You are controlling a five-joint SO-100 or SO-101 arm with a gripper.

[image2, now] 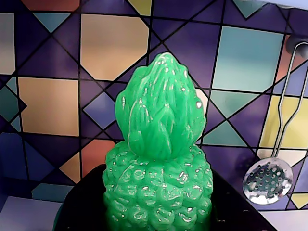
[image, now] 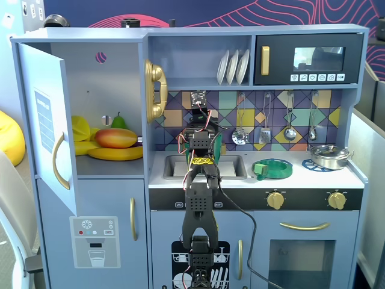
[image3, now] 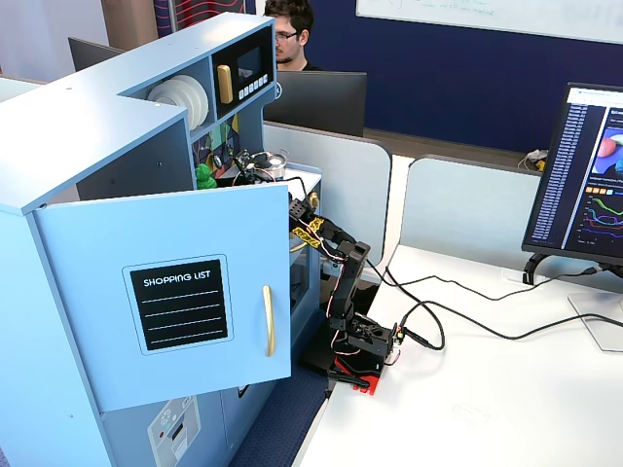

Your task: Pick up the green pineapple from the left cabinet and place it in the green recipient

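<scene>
Green plastic fills my wrist view: the green pineapple (image2: 159,159) sits pinched in my gripper (image2: 159,219), raised before the back wall tiles, above the counter's rear edge. Glossy bumps could slip free mid-carry.

Office w/ toy kitchen (image3: 146,175) at desk's left edge: cubicle partitions (image3: 467,209), monitor (image3: 584,175) at right edge, seated worker (image3: 289,34) beyond.
</scene>
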